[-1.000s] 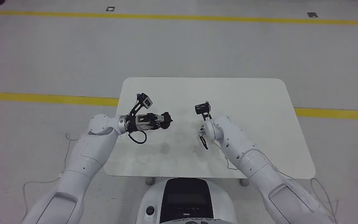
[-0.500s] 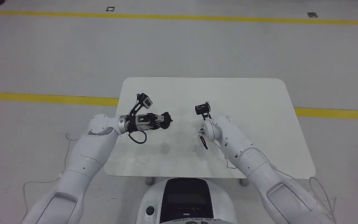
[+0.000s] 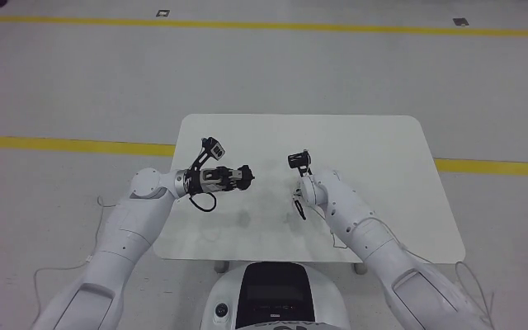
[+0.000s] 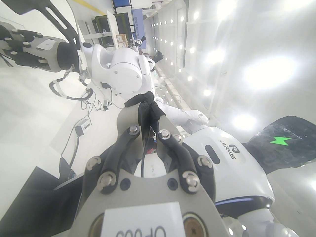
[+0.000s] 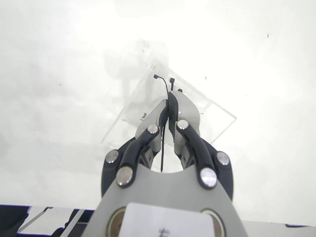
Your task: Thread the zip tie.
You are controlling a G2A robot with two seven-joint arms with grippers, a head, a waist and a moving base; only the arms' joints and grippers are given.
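A thin black zip tie (image 5: 165, 92) is pinched between the fingers of my right gripper (image 5: 170, 98), which is shut on it. Its small square head sticks out past the fingertips and its tail runs back between the fingers. In the top view the right gripper (image 3: 299, 203) points down at the middle of the white table (image 3: 371, 165). My left gripper (image 3: 245, 176) hangs above the table to the left of it and points sideways toward it. In the left wrist view the left gripper (image 4: 147, 103) has its dark-padded fingers pressed together.
Right under the right gripper a clear plastic box (image 5: 217, 114) sits on the table with a few more black zip ties (image 5: 172, 80) in it. The right arm's wrist and camera bracket (image 4: 37, 48) show beyond the left gripper.
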